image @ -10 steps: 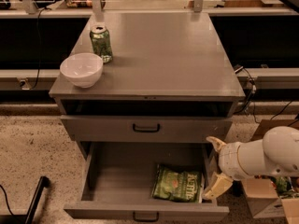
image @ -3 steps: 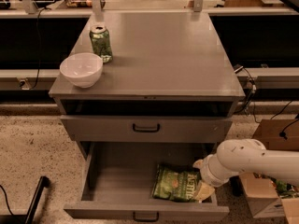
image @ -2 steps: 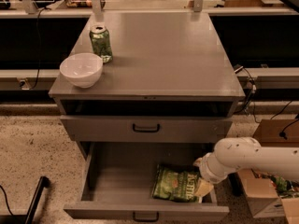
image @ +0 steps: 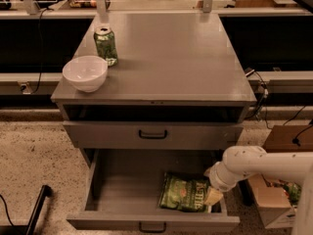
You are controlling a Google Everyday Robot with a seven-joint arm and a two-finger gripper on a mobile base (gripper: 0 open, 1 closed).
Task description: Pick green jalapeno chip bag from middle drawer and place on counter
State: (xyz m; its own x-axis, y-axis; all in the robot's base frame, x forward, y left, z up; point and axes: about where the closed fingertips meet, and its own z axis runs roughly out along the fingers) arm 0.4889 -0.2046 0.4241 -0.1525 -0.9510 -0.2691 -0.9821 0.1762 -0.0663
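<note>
The green jalapeno chip bag (image: 185, 192) lies flat in the front right of the pulled-out middle drawer (image: 122, 222), its white lettering facing up. My gripper (image: 211, 184) is down inside the drawer at the bag's right edge, open, with one cream finger (image: 214, 196) resting at the bag's right corner. The white arm reaches in from the right. The counter (image: 171, 58) is the grey top of the cabinet above.
A white bowl (image: 85, 73) and a green soda can (image: 106, 45) stand on the counter's left side. A closed drawer with a black handle (image: 152, 134) sits above the open one, under a dark slot. A cardboard box (image: 281, 190) stands on the floor at right.
My gripper has come in from the right of the drawer and down to the bag's right edge. The bag has not moved.
</note>
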